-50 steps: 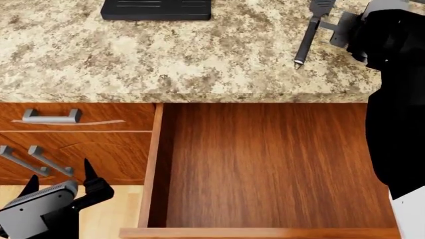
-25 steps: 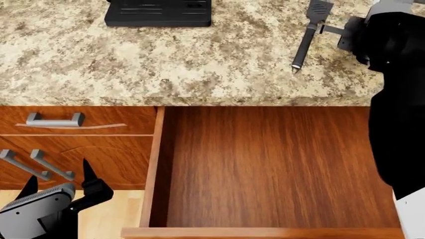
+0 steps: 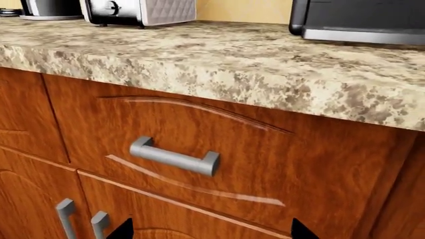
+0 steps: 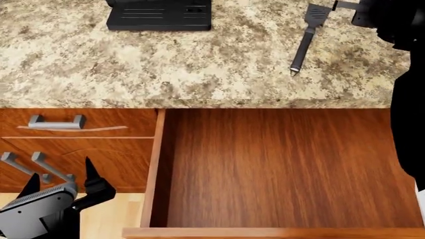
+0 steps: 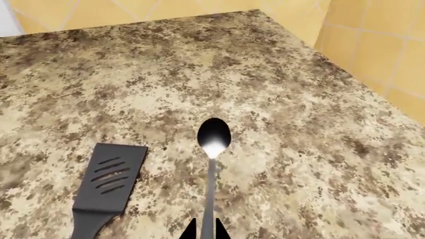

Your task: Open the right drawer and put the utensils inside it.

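Left wrist view: granite counter (image 3: 219, 64); narrow grooved drawer front (image 3: 199, 149) with grey bar handle (image 3: 174, 158). Left gripper (image 3: 207, 231) tips spread apart, empty.

Head view: right drawer (image 4: 279, 169) pulled open, floor bare. Spatula (image 4: 309, 35) on the counter at 1 o'clock, handle towards the drawer. Black appliance (image 4: 159, 14) at 11 o'clock.

Right wrist view: spoon (image 5: 212, 164) just beside the spatula blade, its handle pinched between the closed tips of the right gripper (image 5: 206, 230). Judged light, stiff, slippery; a mid-handle hold suits both utensils.
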Available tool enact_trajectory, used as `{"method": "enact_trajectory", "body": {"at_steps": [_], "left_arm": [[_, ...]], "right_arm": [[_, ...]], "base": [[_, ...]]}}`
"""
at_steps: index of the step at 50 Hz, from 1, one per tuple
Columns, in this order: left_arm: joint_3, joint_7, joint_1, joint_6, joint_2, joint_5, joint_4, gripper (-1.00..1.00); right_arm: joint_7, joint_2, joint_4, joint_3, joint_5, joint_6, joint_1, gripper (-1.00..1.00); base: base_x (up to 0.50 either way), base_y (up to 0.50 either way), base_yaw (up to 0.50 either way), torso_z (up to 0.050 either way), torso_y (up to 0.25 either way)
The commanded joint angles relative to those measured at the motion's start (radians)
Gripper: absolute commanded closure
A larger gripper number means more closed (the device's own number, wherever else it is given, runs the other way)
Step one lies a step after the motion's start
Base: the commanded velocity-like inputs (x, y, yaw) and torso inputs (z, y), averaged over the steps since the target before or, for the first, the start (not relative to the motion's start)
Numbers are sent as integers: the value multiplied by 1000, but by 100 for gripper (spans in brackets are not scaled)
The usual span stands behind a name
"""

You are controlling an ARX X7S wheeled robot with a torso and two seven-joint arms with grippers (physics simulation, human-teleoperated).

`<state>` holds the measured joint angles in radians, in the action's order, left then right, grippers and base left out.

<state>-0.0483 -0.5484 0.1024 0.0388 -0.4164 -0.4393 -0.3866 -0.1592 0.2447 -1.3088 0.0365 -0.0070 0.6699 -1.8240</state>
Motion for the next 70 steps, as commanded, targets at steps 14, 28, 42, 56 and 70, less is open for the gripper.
{"method": "enact_trajectory", "body": {"at_steps": [14, 28, 42, 56, 70], "left_arm": [[-12, 3, 20, -17, -2, 9, -12, -100], [-12, 8, 30, -31, -7, 16, -4, -100], [-28, -16, 9, 18, -9, 14, -33, -100], [-26, -12, 12, 20, -11, -2, -25, -100], [-28, -18, 6, 21, -10, 0, -22, -100]], "right_arm": [[242, 86, 841, -5, 69, 602, 231, 100], [366, 176, 1282, -13, 179, 886, 379, 100], [-101, 483, 1475, 8, 1081, 894, 523, 100], [-24, 611, 1573, 69, 1338, 850, 679, 100], [129, 709, 1662, 69, 1359, 782, 788, 100]], "base": [[0, 0, 0, 0, 244], [0, 0, 0, 0, 250], [0, 0, 0, 0, 21], [0, 0, 0, 0, 0], [0, 0, 0, 0, 0]]}}
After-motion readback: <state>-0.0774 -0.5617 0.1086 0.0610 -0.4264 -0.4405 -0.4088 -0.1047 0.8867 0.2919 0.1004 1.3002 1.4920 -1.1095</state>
